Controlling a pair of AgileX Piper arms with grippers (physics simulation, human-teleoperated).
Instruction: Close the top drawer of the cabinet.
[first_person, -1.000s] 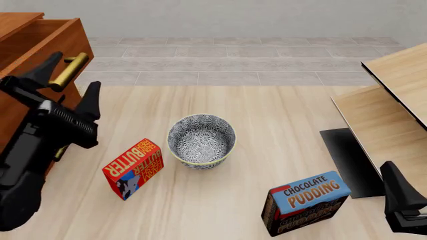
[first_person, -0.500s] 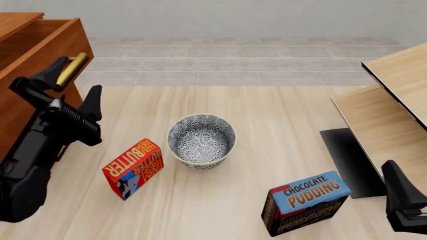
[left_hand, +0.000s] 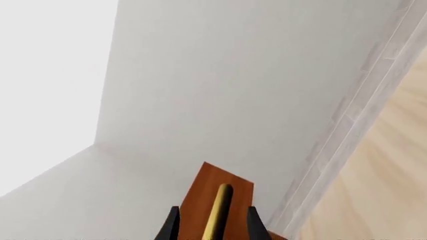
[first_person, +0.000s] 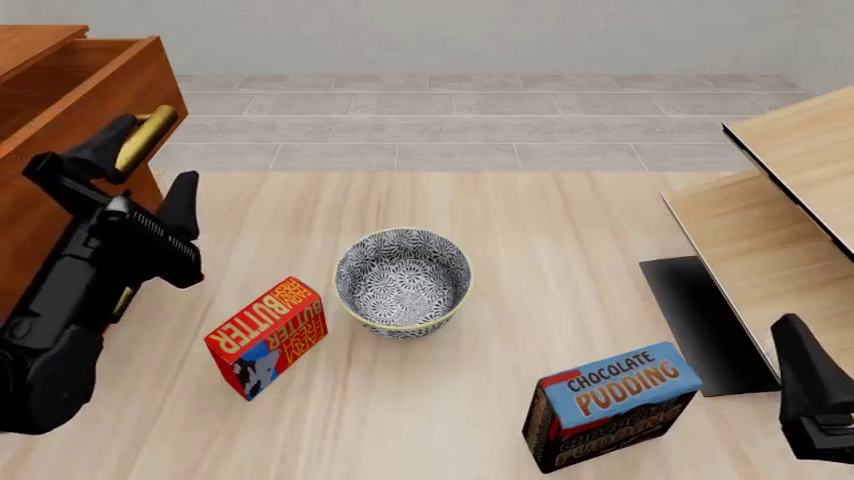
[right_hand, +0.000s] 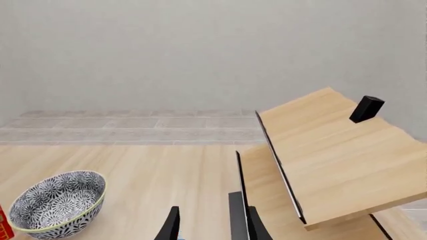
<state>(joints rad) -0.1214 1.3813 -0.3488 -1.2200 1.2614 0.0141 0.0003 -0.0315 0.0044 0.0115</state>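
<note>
The cabinet (first_person: 24, 40) stands at the table's far left. Its top drawer (first_person: 94, 95) is pulled out toward the table, its brass bar handle (first_person: 147, 135) facing the bowl. My left gripper (first_person: 131, 182) is open at that handle. In the left wrist view the handle (left_hand: 220, 210) lies between the two fingers of the left gripper (left_hand: 212, 227), against the drawer front (left_hand: 200, 200). My right gripper (first_person: 805, 380) hangs at the near right corner, open and empty, far from the cabinet; its fingertips (right_hand: 172, 227) show in the right wrist view.
On the pale table (first_person: 561, 220) sit a patterned bowl (first_person: 403, 280), a red butter box (first_person: 267, 335) and a chocolate pudding box (first_person: 611, 405). A tilted wooden shelf unit (first_person: 774, 230) with a black panel (first_person: 701, 320) fills the right side.
My left gripper has shifted a little up and toward the brass handle, so its fingers now straddle it. The right gripper has risen slightly. The drawer has not moved.
</note>
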